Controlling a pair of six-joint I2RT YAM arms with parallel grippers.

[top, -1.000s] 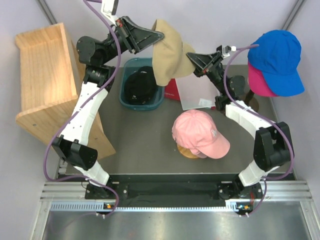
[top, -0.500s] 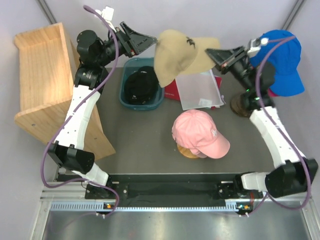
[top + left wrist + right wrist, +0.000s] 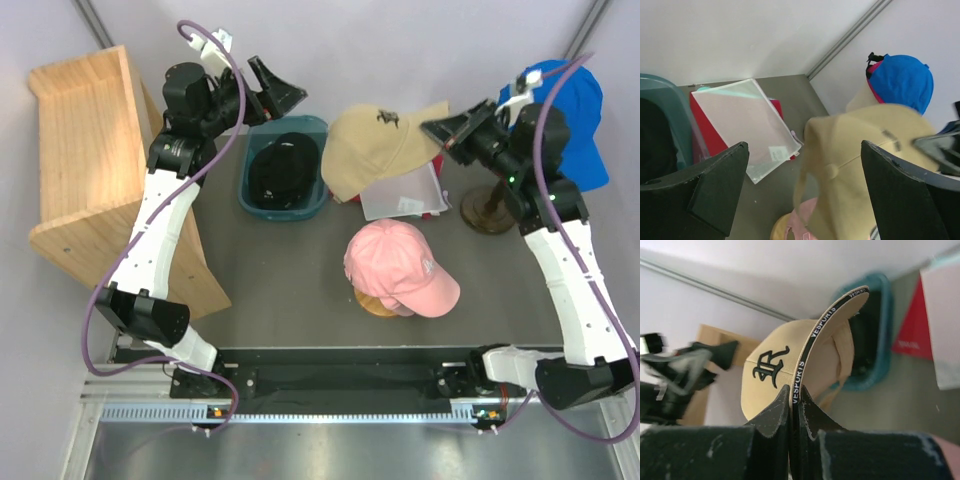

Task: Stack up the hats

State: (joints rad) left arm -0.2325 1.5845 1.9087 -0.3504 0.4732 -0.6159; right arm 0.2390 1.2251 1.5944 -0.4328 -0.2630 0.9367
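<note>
A tan cap (image 3: 375,150) hangs in the air over the back of the table, with my right gripper (image 3: 432,128) shut on its brim edge (image 3: 805,365). My left gripper (image 3: 290,95) stands open, apart from the cap, at the back left above the bin. In the left wrist view the tan cap (image 3: 860,165) hangs beyond the wide-open fingers (image 3: 720,175). A light pink cap (image 3: 400,265) sits on a round stand mid-table. A bright blue cap (image 3: 575,120) sits over a magenta one (image 3: 874,85) at the back right. A black cap (image 3: 283,170) lies in the teal bin (image 3: 250,200).
A wooden shelf unit (image 3: 95,170) stands along the left side. A clear pouch (image 3: 400,195) lies on a red folder (image 3: 345,185) behind the pink cap. A wooden knob stand (image 3: 487,212) is under the right arm's forearm.
My left gripper has opened, let go of the tan cap and drawn back left. My right gripper has shut on the brim and swung the cap right and lower.
</note>
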